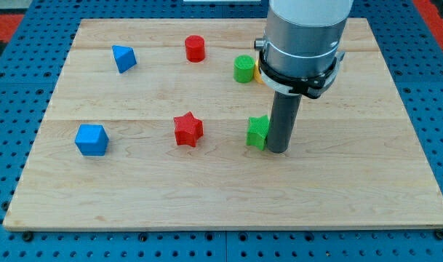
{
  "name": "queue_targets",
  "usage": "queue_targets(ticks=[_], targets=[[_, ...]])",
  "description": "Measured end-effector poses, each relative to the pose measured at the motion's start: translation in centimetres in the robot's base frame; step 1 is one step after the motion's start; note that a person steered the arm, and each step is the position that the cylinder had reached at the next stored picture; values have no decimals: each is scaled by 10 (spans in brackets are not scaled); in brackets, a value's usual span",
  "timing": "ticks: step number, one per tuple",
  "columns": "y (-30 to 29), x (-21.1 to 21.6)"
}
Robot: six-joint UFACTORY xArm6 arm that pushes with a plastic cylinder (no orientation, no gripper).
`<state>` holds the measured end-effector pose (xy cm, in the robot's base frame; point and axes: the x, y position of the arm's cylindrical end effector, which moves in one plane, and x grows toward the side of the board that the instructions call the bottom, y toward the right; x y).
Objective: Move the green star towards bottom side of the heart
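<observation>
My tip (pixel 277 151) touches the green star (pixel 257 132) on the view's right side; no gripper shows.

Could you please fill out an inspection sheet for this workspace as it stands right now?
Surface: wooden board, flat, on a blue pegboard.
Job's things: green star touching my tip on the tip's left in the view; heart not identifiable, only a yellow sliver shows behind the arm.
Clutter: red star, red cylinder, green cylinder, blue cube, blue wedge-like block.
Grippers: none; rod only.
Cables: nothing seen.
Surroundings: red areas at the top corners and a pale object at the top edge, beyond the pegboard.
</observation>
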<state>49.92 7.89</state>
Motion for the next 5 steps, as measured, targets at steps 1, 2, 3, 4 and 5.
queue_targets(ticks=[1,2,3,4,5], targets=[[-5,19],[-5,21],[-5,21],[-5,21],[-30,21]])
